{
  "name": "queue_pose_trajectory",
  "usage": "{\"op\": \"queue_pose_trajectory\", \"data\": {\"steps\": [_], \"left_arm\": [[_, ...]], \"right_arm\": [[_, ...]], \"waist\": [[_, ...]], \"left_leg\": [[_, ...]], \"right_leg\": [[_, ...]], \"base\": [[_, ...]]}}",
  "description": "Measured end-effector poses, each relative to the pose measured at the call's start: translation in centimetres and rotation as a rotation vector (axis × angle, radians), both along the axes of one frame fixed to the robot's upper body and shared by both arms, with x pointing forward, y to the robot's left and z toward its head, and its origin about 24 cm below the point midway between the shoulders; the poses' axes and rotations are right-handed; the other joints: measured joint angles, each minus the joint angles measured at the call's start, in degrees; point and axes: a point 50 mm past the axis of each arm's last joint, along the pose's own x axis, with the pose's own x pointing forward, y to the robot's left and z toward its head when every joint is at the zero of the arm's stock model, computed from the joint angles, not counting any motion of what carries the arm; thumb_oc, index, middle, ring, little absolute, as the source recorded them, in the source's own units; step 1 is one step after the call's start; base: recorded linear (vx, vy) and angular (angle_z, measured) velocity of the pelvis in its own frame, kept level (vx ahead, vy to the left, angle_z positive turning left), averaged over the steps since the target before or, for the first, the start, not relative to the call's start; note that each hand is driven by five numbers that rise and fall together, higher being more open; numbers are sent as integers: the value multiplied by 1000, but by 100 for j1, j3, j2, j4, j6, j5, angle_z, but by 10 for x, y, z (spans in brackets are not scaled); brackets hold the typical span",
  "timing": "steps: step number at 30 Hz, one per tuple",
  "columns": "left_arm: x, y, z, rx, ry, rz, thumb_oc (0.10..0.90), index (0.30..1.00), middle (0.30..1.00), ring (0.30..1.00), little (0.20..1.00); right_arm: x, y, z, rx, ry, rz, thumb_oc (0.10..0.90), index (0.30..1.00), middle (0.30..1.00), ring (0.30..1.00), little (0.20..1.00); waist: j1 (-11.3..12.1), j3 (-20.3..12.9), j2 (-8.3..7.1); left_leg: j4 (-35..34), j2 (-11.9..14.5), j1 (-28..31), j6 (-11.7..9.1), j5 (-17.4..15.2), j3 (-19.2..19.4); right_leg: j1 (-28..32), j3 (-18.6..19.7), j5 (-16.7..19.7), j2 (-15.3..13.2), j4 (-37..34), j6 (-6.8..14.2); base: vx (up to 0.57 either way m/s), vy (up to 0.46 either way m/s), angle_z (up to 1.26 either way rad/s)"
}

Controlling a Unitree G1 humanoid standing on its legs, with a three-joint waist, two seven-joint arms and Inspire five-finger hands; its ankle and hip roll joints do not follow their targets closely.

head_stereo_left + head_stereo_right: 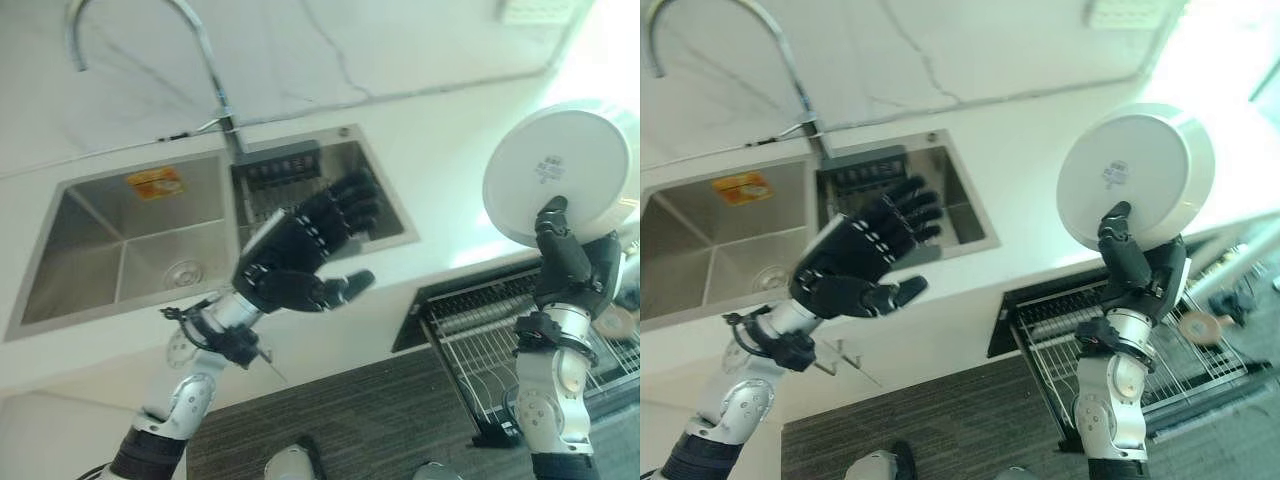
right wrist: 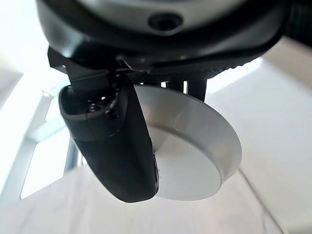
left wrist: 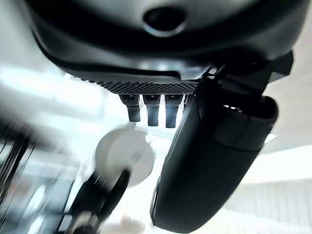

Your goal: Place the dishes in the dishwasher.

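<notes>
My right hand (image 1: pixel 572 262) holds a white dish (image 1: pixel 560 172) upright by its rim, thumb against the underside and fingers behind it, above the counter edge. The right wrist view shows the thumb (image 2: pixel 117 146) pressed on the dish (image 2: pixel 195 161). Below it the dishwasher's wire rack (image 1: pixel 490 335) is pulled out from under the counter. My left hand (image 1: pixel 300 250) hovers open with spread fingers over the front edge of the sink (image 1: pixel 130 240), holding nothing. The left wrist view catches the dish (image 3: pixel 124 156) in the other hand beyond my straight fingers (image 3: pixel 152 111).
A chrome tap (image 1: pixel 200 50) arches over the steel sink, which has a small second basin (image 1: pixel 300 180) on its right. The white counter (image 1: pixel 450 130) runs behind. Dark floor (image 1: pixel 370 420) lies in front of the cabinets.
</notes>
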Motion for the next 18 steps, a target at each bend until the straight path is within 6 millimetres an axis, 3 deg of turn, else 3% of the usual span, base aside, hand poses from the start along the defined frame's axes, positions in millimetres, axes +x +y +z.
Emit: {"op": "queue_pose_trajectory", "data": {"steps": [2, 4, 5, 6, 7, 9, 10, 11, 13, 14, 15, 18], "left_arm": [[-6, -2, -7, 16, 33, -38, 800, 900, 900, 900, 900], [-16, 1, -8, 23, 42, -42, 800, 900, 900, 900, 900], [-23, 0, -13, 17, 65, -54, 800, 900, 900, 900, 900], [-25, -2, -17, 12, 89, -65, 800, 900, 900, 900, 900], [-30, -5, -24, 0, 122, -81, 800, 900, 900, 900, 900], [-31, -10, -29, -17, 146, -95, 800, 900, 900, 900, 900], [-33, -12, -36, -20, 175, -96, 800, 900, 900, 900, 900], [-36, -12, -44, -14, 208, -93, 800, 900, 900, 900, 900], [-37, -12, -56, 26, 251, -77, 800, 900, 900, 900, 900], [-36, -10, -61, 56, 259, -48, 800, 900, 900, 900, 900], [-33, -3, -72, 98, 294, 17, 800, 900, 900, 900, 900], [-38, 13, -99, 136, 407, 147, 800, 900, 900, 900, 900]], "right_arm": [[-8, -13, -5, -12, 32, -53, 400, 300, 300, 300, 300], [-9, -15, -2, -44, 34, -46, 400, 300, 300, 300, 300], [-9, -16, -1, -53, 32, -44, 400, 300, 300, 300, 300], [-9, -15, -1, -54, 34, -39, 400, 300, 300, 300, 300], [-8, -14, 0, -59, 31, -29, 400, 300, 300, 300, 300], [-7, -18, 3, -76, 30, -16, 400, 300, 300, 300, 300], [-3, -16, 6, -68, 16, 15, 400, 300, 300, 300, 300], [1, -9, 6, -52, 6, 51, 400, 300, 300, 300, 300], [3, -3, 5, -57, 6, 112, 400, 300, 300, 300, 300], [4, -2, 5, -60, 2, 133, 400, 300, 300, 300, 300], [5, 1, 5, -56, -6, 180, 400, 300, 300, 300, 300], [5, 9, 5, -95, -25, 256, 400, 300, 300, 300, 300]], "waist": [[-164, -14, 20], [-120, -83, 8], [-42, -124, 108], [-93, -147, 145], [-169, -202, 231], [-211, -280, 358], [-137, -284, 349], [-41, -286, 381], [-34, -277, 365], [-32, -276, 364], [-25, -280, 371], [76, -282, 370]], "left_leg": [[-39, 355, 0, -228, 216, -15], [-236, 540, 60, -355, 467, 189], [-337, 743, 113, -414, 622, 236], [-549, 820, 202, -471, 878, 239], [-775, 970, 325, -376, 1266, 328], [-982, 1067, 292, -600, 1944, 317], [-932, 1142, 247, -643, 2236, 238], [-679, 1185, 170, -714, 2116, 205], [-546, 783, 160, -806, 1489, 91], [-431, 573, 159, -716, 1158, 78], [-256, 192, 178, -634, 708, 108], [84, -544, 187, -60, -67, 255]], "right_leg": [[-206, -211, -355, 122, 424, -226], [-527, -230, -534, 198, 829, -419], [-632, -127, -582, 456, 873, -588], [-691, -119, -719, 567, 1032, -689], [-759, -108, -871, 766, 1155, -896], [-945, -100, -976, 954, 1260, -1074], [-983, 14, -975, 967, 1242, -1220], [-1003, 120, -936, 1054, 1188, -1304], [-965, 177, -852, 1085, 1021, -1428], [-944, 166, -807, 1090, 922, -1465], [-867, 110, -714, 1146, 714, -1442], [-808, -84, -480, 1336, 266, -1259]], "base": [[-110, -724, -22], [-87, -583, -55], [-72, -532, -63], [-77, -551, -60], [-96, -594, -28], [-83, -491, -27], [-30, -206, -51], [-45, -175, -58], [-46, -89, -29], [0, 0, 0], [-20, -3, 14], [-45, 42, 20]]}}
